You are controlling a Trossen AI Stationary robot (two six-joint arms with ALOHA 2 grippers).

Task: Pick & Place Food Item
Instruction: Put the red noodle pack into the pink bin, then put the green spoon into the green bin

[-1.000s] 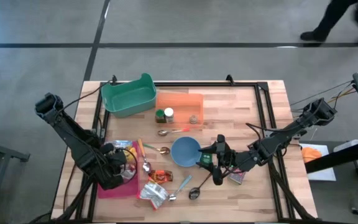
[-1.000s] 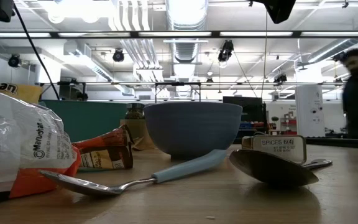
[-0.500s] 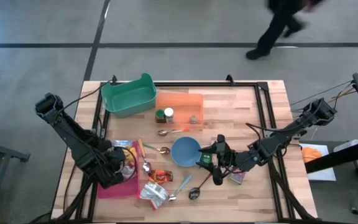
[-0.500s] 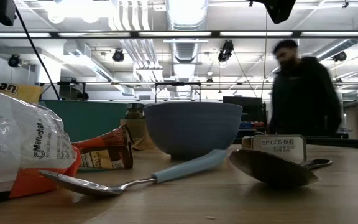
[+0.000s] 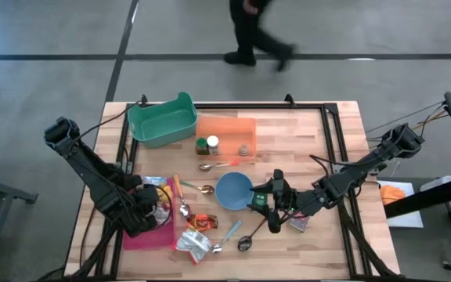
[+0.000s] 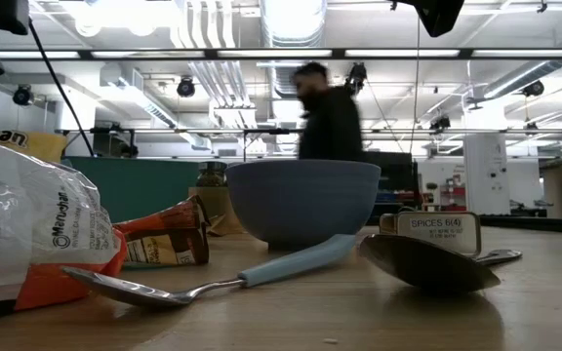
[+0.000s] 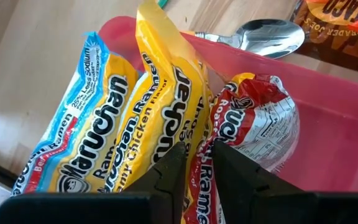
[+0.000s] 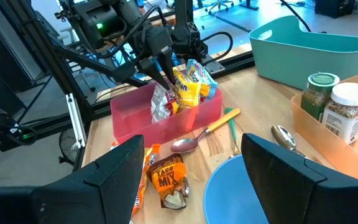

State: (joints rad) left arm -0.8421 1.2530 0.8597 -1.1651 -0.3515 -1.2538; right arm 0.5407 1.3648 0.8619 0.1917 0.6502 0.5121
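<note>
Yellow ramen packet (image 7: 166, 118) stands upright in the pink bin (image 7: 328, 124) at the worktop's near left, its film pinched between the nearly closed fingers of the left gripper (image 7: 194, 162). A straight, slow lift should free it without dragging out the red-labelled packet (image 7: 253, 124) pressed against it. The right gripper (image 5: 266, 202), open and empty, waits beside the blue bowl (image 5: 232, 190).

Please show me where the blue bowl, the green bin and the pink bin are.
Blue bowl (image 5: 232, 190): high view, on its inside bottom.
Green bin (image 5: 161, 124): high view, on its inside floor.
Pink bin (image 8: 135, 119): right wrist view, on its front wall.
</note>
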